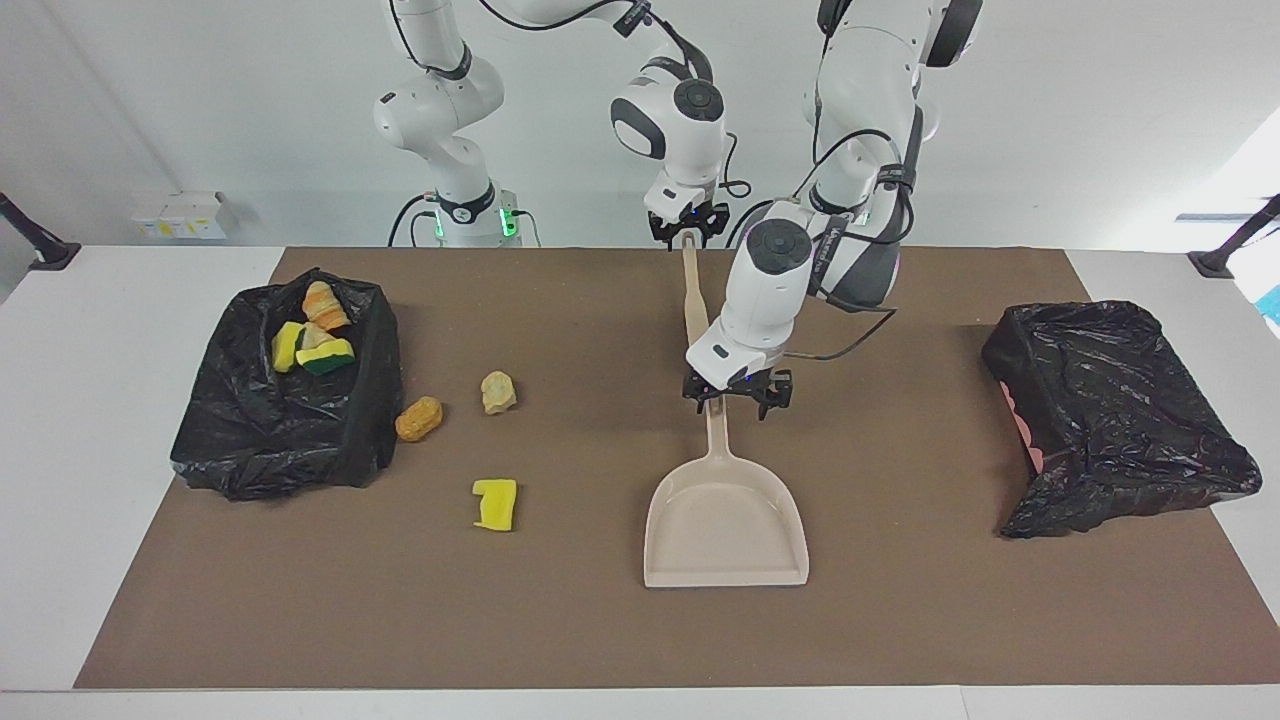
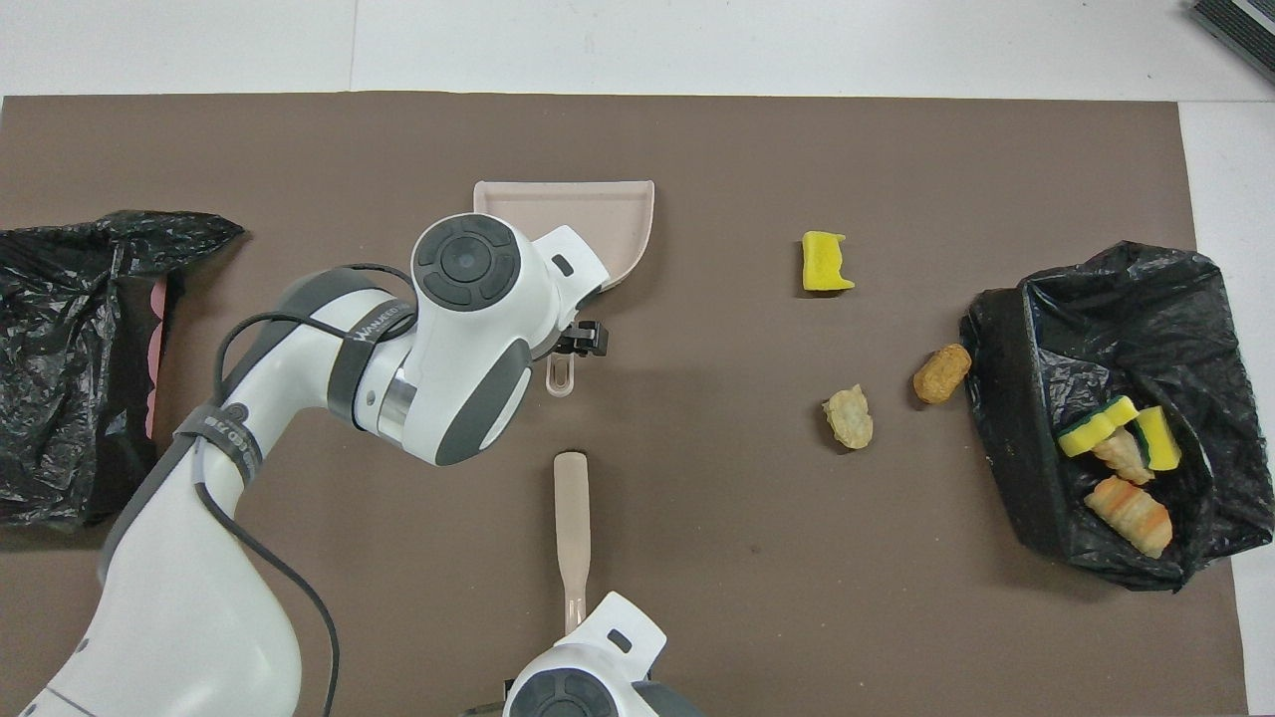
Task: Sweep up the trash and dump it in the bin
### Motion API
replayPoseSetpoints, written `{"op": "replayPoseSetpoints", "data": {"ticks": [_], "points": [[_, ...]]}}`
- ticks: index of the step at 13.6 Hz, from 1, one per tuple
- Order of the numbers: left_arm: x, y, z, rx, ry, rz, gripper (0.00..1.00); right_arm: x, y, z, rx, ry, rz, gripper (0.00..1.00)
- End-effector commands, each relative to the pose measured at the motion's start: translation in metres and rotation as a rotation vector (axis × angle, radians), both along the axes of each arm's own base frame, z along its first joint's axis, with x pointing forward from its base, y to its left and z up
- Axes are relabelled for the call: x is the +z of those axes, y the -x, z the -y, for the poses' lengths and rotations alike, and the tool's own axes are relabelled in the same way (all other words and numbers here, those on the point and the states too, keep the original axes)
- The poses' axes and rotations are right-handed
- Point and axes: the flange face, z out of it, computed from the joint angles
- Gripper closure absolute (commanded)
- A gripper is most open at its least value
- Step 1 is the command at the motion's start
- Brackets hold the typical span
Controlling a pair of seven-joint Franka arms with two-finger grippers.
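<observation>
1. At the right arm's end of the table (image 1: 90, 400), a black-lined bin (image 1: 250, 440) stands on the brown mat (image 1: 900, 620). It holds part of the trash: an orange striped lump (image 1: 325, 303), a pale lump (image 1: 315, 335) and two yellow-and-green sponge chunks (image 1: 288, 345), all heaped in the corner nearest the robots.
2. Three pieces lie loose on the mat. An orange-tan lump (image 1: 419, 418) sits just beside the bin's wall. A paler lump (image 1: 498, 392) lies near it, toward the middle of the table. A yellow sponge piece (image 1: 495, 503) lies farther from the robots than both.
3. The beige brush (image 1: 693, 300) lies at mid-table with its handle pointing to the robots. The right end effector (image 1: 686, 230) is down at the tip of that handle; whether it has hold of it I cannot tell.
4. The beige dustpan (image 1: 725, 520) lies flat and farther from the robots than the brush, its handle toward them. The left end effector (image 1: 738, 392) is spread wide, low over the handle's end and gripping nothing.
5. A second black-lined bin (image 1: 1110, 420) stands at the left arm's end.
</observation>
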Motion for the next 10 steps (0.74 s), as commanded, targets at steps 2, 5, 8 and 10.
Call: {"op": "replayPoseSetpoints", "data": {"ticks": [2, 5, 8, 10], "points": [[-0.01, -0.005, 0.005, 0.021, -0.015, 0.022, 0.0, -0.004, 0.002, 0.001, -0.031, -0.012, -0.004, 0.37], [-0.002, -0.008, 0.002, 0.029, -0.019, 0.015, 0.09, -0.007, 0.001, 0.0, -0.027, -0.009, -0.009, 0.39], [0.0, -0.008, 0.0, 0.032, -0.029, 0.001, 0.59, -0.012, -0.001, -0.003, -0.032, -0.008, -0.016, 0.43], [0.001, -0.009, -0.001, 0.032, -0.029, 0.005, 1.0, -0.013, -0.003, -0.004, -0.034, -0.007, -0.018, 0.5]]}}
